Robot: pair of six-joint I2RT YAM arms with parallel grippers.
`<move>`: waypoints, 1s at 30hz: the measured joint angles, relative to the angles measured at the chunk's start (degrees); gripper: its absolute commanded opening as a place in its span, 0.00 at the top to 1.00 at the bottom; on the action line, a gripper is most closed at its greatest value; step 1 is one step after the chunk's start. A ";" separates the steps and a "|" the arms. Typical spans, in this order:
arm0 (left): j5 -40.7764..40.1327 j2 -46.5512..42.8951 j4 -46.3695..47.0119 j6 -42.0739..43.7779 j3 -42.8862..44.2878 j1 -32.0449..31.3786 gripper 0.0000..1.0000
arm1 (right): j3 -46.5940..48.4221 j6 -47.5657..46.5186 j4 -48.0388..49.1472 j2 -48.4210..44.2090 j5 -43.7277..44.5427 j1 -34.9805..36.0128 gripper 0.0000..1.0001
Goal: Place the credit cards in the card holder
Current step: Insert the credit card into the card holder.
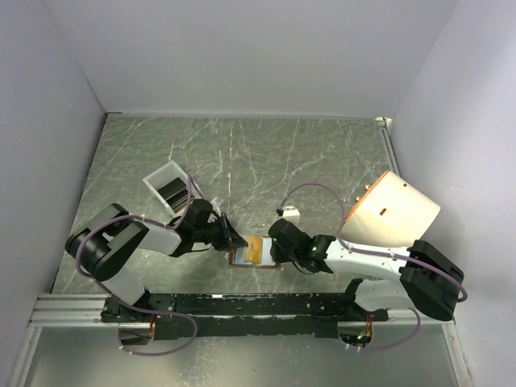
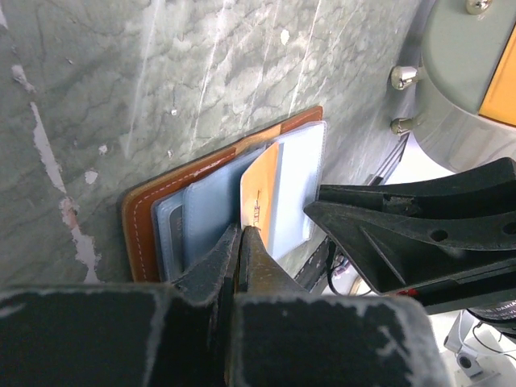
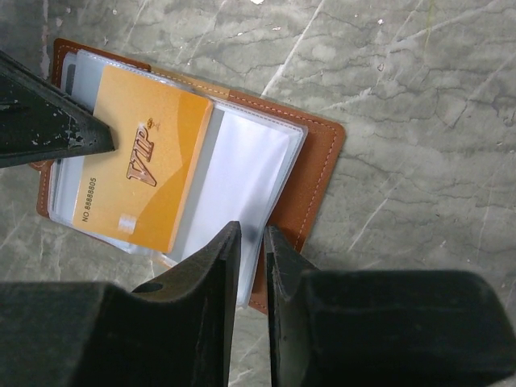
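One risk to watch: gold card [image 3: 141,181] skidding off open holder [image 3: 318,161] under a shove from barely spread right claw [image 3: 251,234] or a lift of pressed-together left claw [image 2: 242,234].

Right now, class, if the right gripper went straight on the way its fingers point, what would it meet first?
Most likely the clear sleeve of the card holder, just ahead of the right gripper and beside the gold card. Depth is unclear; the tips may already touch it.
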 measured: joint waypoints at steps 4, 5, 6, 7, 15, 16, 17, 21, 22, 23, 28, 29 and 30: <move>-0.63 0.02 0.48 -0.11 0.00 -0.79 0.93 | 0.00 0.02 0.00 0.00 -0.11 0.00 0.81; -0.81 0.04 0.52 -0.11 0.00 -1.03 0.93 | 0.00 0.04 0.00 0.00 -0.15 0.00 0.81; -1.03 0.09 0.63 -0.11 0.00 -1.31 0.93 | 0.00 0.04 0.00 0.00 -0.22 0.00 0.81; -1.14 0.15 0.72 -0.13 0.00 -1.53 0.93 | 0.00 0.07 0.00 0.00 -0.26 0.00 0.81; -2.56 0.44 0.20 -0.02 1.01 -3.58 0.67 | -0.11 0.09 0.00 0.00 -0.31 0.00 0.81; -2.67 0.44 -0.26 0.07 1.27 -3.76 0.61 | -0.11 0.09 0.02 0.00 -0.31 0.00 0.81; -2.75 0.44 -0.68 0.26 1.57 -3.85 0.56 | -0.11 0.09 0.00 0.00 -0.31 0.00 0.81; -3.08 0.15 -3.17 1.31 3.85 -4.13 0.48 | -0.09 0.09 -0.28 -0.44 -0.15 0.00 0.81; -3.48 -0.24 -4.37 1.64 4.44 -4.20 0.47 | -0.09 0.09 -0.46 -0.72 -0.04 0.00 0.81; -3.98 -0.72 -5.40 2.08 4.76 -4.26 0.47 | -0.09 0.09 -0.57 -1.05 0.02 0.00 0.81; -7.74 -3.93 -12.85 4.59 6.40 -4.26 0.45 | -0.09 0.09 -0.81 -1.53 0.20 0.00 0.81; -8.24 -4.33 -14.14 5.05 6.82 -4.26 0.45 | -0.09 0.09 -0.87 -1.53 0.20 0.00 0.81; -8.94 -4.72 -15.54 5.53 7.34 -4.26 0.44 | -0.09 0.09 -0.87 -1.46 0.20 0.00 0.81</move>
